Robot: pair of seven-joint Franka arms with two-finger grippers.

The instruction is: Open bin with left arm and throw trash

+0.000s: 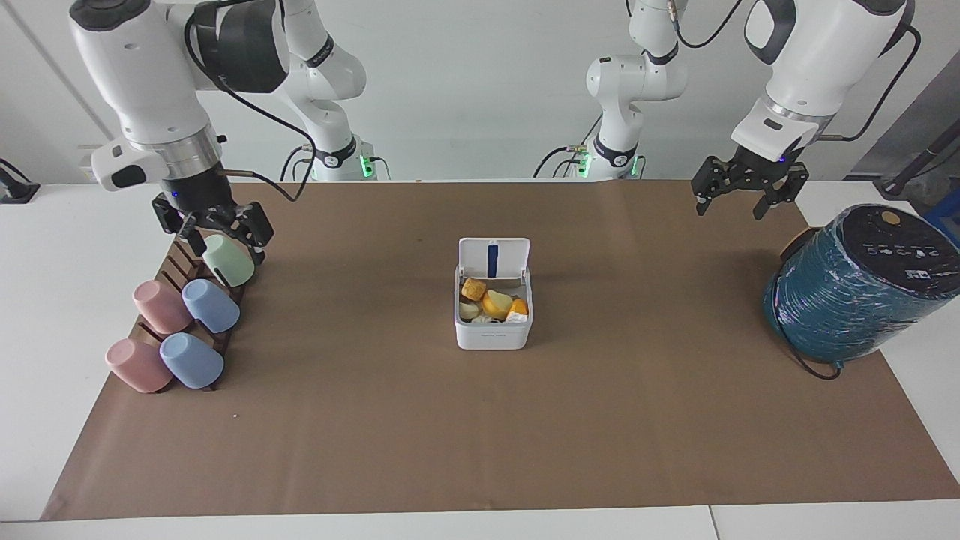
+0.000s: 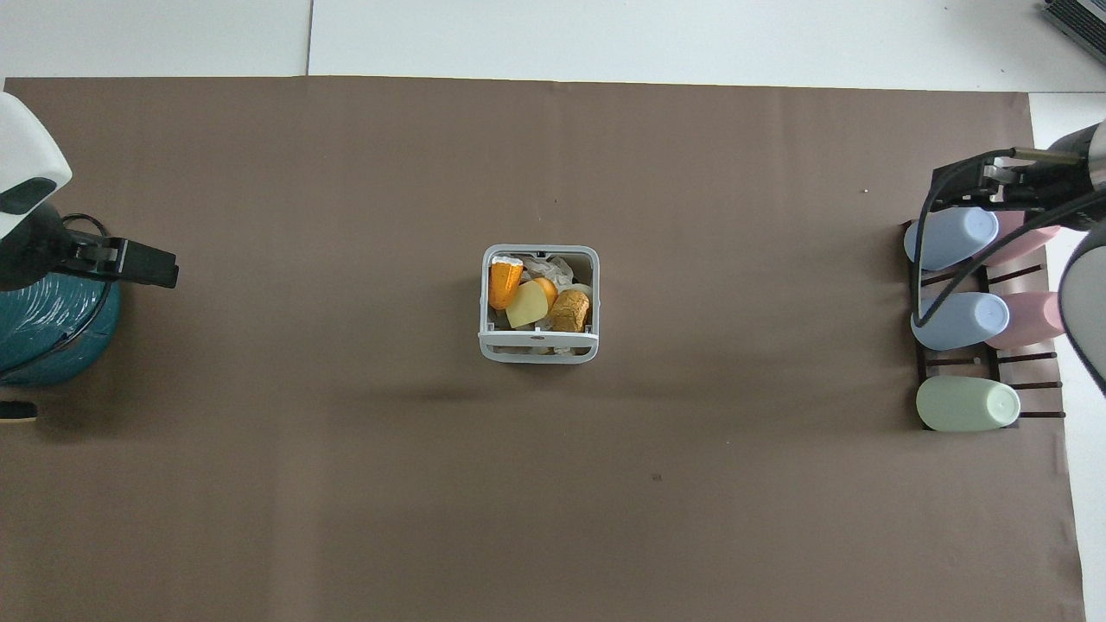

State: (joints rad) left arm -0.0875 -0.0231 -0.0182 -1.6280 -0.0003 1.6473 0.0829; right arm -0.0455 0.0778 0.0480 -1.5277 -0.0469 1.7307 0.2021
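The small white bin (image 1: 491, 335) (image 2: 537, 352) stands mid-table with its hinged lid (image 1: 493, 259) tipped up, blue strip showing. Inside lies the trash: a golden-brown nugget (image 1: 473, 289) (image 2: 571, 309), a pale yellow wedge (image 1: 496, 302) (image 2: 527, 306) and an orange-and-white chunk (image 1: 517, 307) (image 2: 503, 281). My left gripper (image 1: 731, 206) (image 2: 143, 263) hangs open and empty in the air beside the teal cylinder, well apart from the bin. My right gripper (image 1: 219, 238) (image 2: 976, 186) is open and empty over the cup rack.
A dark rack (image 1: 187, 262) with several pastel cups (image 1: 229, 261) (image 2: 966, 404) lies at the right arm's end of the table. A big teal wrapped cylinder (image 1: 855, 289) (image 2: 47, 333) sits at the left arm's end. A brown mat (image 1: 480, 435) covers the table.
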